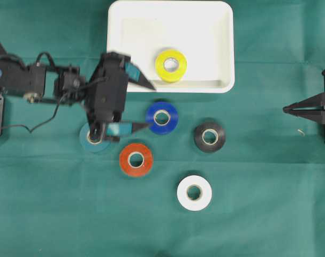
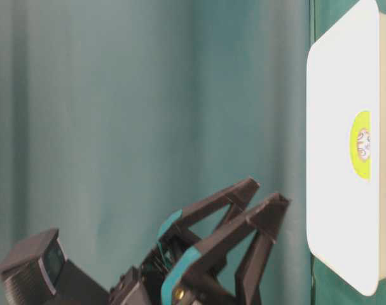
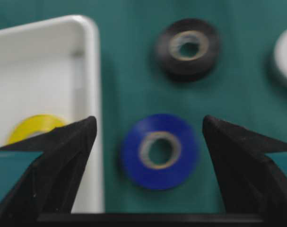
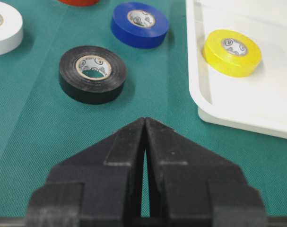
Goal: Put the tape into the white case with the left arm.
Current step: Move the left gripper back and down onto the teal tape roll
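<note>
Though glossy, round yellow tape (image 1: 171, 65)

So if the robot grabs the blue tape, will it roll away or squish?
Probably neither. The blue tape lies flat on the green cloth, so it should slide rather than roll. It looks like a thick, tightly wound ring, likely stiff. If it tipped onto its edge, it might roll.

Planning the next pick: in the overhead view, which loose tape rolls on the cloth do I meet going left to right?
Teal roll (partly under the left gripper) → orange roll → blue roll → white roll → black roll.
</note>
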